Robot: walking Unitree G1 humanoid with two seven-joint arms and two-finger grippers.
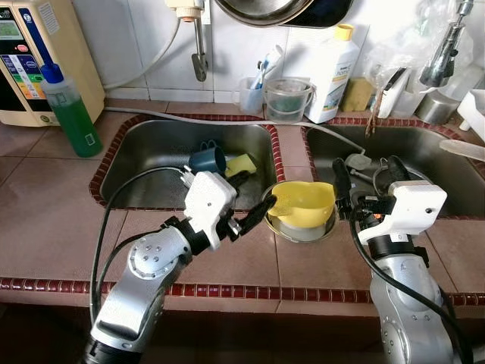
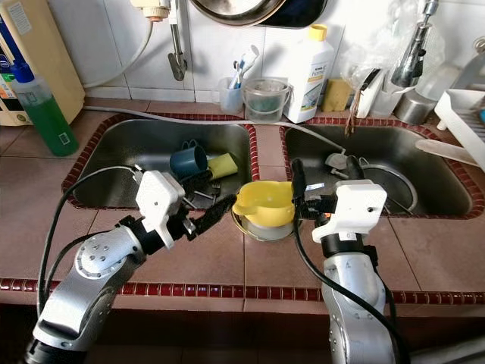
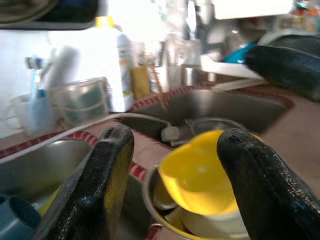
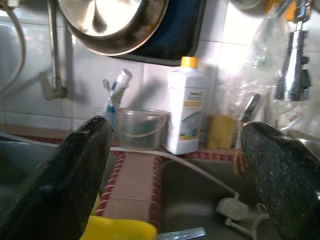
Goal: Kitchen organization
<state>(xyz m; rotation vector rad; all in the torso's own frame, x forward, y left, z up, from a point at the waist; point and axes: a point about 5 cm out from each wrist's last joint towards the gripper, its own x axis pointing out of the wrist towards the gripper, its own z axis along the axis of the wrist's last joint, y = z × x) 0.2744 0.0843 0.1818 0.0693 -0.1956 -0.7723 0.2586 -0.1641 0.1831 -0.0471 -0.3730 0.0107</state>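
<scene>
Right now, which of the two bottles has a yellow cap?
The white bottle standing against the tiled wall between the two sinks. The green bottle on the counter at the left has a blue cap.

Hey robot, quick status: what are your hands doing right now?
Left gripper open beside yellow bowl. Right gripper open, empty, on its other side. Bowl in metal bowl on counter. Nothing between.

Right gripper [image 4: 172, 200]: two black fingers [image 4: 55, 185] spread wide apart. Between them stand a white plastic bottle with yellow cap [image 4: 186, 107] and a clear plastic tub [image 4: 138, 129] on the red-tiled ledge. A round steel pan [image 4: 112, 22] hangs above, a chrome tap head [image 4: 295, 65] beside
</scene>
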